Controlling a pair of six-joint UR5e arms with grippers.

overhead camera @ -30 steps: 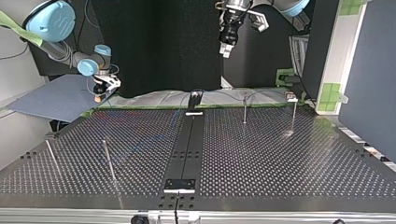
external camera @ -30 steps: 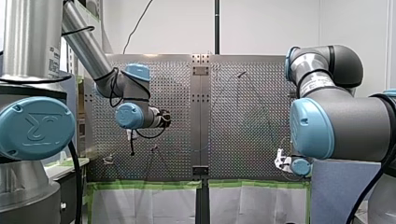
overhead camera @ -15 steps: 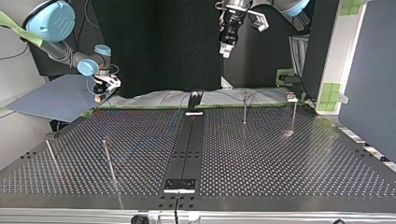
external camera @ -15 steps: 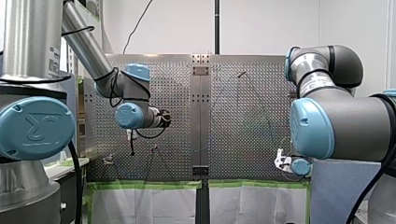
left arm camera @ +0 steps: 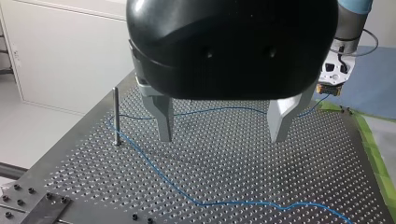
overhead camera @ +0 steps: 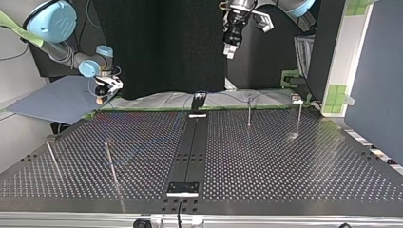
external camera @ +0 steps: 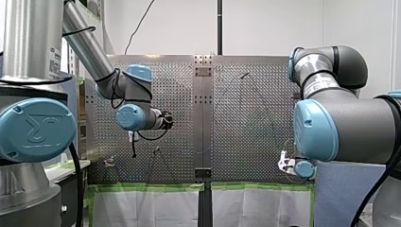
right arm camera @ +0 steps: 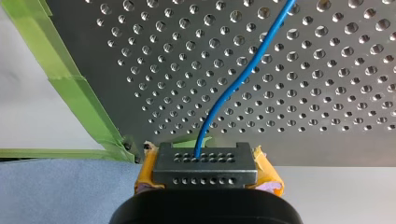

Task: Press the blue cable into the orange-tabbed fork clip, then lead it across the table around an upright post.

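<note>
Two pincers on record. Right pincer (right arm camera: 204, 163), yellow-padded, is pressed together on the blue cable (right arm camera: 243, 77) at the counter (right arm camera: 336, 93) edge, by green tape (right arm camera: 70, 81). The cable leads away over the perforations. Left pincer (left arm camera: 222, 138), metal fingers spread and holding nothing, hangs above the counter. Beyond it the cable bends at the foot of an upright post (left arm camera: 115, 116).

1 post (left arm camera: 115, 116) stands beside my left claw (left arm camera: 222, 137), clear above the table (left arm camera: 233, 179).

The cable (left arm camera: 161, 172) lies on the surface (left arm camera: 261, 172), passing just beside a post (left arm camera: 116, 116), beneath my left pincer (left arm camera: 222, 138), ending in my right pincer (right arm camera: 205, 161).
</note>
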